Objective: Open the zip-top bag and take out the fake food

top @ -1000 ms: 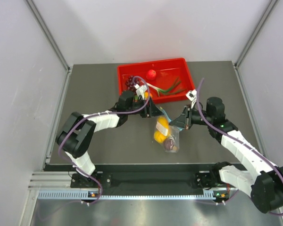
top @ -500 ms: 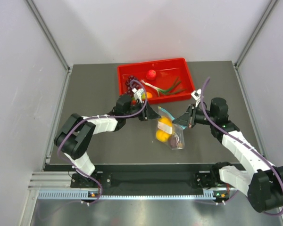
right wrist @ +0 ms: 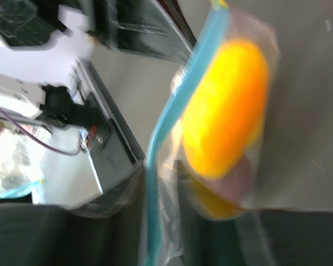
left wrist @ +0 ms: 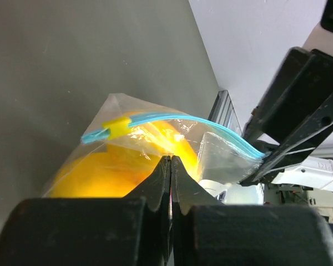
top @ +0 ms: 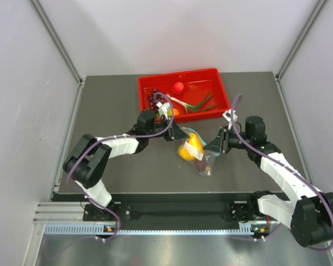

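Zip-top bag [right wrist: 175,111] blurred in right wrist view, maroon piece [right wrist: 238,178] half hidden behind yellow fruit [right wrist: 227,111], hold of right hand [top: 212,148] unclear

Dark grey table [top: 111,105] with red tray [top: 202,88]

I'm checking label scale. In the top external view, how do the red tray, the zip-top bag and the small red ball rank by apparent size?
1. red tray, clearly the largest.
2. zip-top bag, covering far less of the view than the tray.
3. red ball, smallest by far.
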Robot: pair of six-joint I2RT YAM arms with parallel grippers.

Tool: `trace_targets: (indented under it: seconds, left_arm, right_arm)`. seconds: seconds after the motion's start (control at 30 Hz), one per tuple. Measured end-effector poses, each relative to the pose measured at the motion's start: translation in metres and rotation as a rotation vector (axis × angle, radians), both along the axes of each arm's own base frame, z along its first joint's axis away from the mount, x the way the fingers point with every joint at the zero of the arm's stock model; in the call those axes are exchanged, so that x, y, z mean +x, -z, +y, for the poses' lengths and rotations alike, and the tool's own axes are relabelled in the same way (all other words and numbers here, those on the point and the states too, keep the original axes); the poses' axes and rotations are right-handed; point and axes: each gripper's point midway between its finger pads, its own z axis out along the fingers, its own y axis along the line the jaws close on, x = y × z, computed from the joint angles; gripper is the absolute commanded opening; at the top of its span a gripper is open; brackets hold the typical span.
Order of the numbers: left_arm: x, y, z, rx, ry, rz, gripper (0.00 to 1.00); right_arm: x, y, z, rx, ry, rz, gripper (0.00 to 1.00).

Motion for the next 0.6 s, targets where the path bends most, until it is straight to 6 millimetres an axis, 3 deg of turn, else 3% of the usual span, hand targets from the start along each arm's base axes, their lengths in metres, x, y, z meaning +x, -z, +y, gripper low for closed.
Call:
trace_targets:
  seconds: [0.03, 0.17, 0.3, 0.4, 0.5, 0.6]
  left_arm:
    - [-0.001, 0.000, 0.000, 0.013, 0.005, -0.004, 0.00]
    - [-0.011, -0.014, -0.004, 0.108, 0.050, -0.084, 0.00]
    - [-0.032, -0.059, -0.018, 0.178, 0.136, -0.270, 0.00]
    - [-0.049, -0.083, -0.017, 0.201, 0.178, -0.376, 0.00]
    - [-0.056, -0.085, -0.008, 0.241, 0.190, -0.408, 0.00]
    - [-0.058, -0.072, -0.002, 0.289, 0.199, -0.391, 0.00]
  right_arm:
    - [-0.001, 0.005, -0.002, -0.023, 0.003, 0.006, 0.48]
    - [0.001, 0.008, -0.012, -0.124, 0.019, 0.002, 0.60]
    - [0.020, -0.026, -0.019, -0.189, 0.051, -0.117, 0.62]
    - [0.036, -0.058, -0.022, -0.214, 0.078, -0.224, 0.59]
    - [0.048, -0.071, -0.024, -0.235, 0.090, -0.278, 0.53]
    - [0.055, -0.064, -0.025, -0.260, 0.089, -0.264, 0.49]
